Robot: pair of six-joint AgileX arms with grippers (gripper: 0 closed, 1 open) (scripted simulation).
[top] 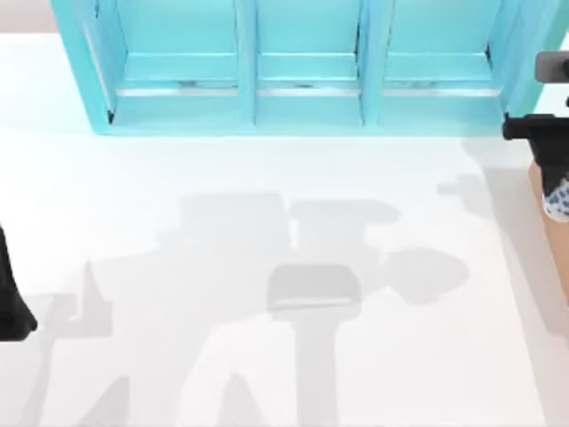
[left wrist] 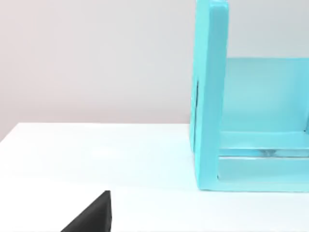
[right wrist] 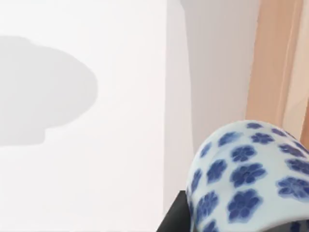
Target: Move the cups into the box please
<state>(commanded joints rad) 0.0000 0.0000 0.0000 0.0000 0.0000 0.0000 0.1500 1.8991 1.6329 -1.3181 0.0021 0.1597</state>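
One cup [top: 557, 199] is what you have to go by, the white one with blue flowers, and you'll find it at the far right edge of the top view, under your right gripper [top: 549, 147] and over the tan box [top: 540, 197], whose wall runs down that edge beside the white table [top: 267, 294]. In the right wrist view the cup [right wrist: 251, 179] sits close against the camera, rounded side showing; which way its long axis or mouth points you cannot tell. A dark finger [right wrist: 175, 217] touches its side, but how far the jaws stand apart is hidden. Your left arm [top: 12, 298] is parked at the table's left edge, its jaws unreadable too. At the back stands the turquoise shelf unit [top: 302, 80], upright, its compartments facing you.
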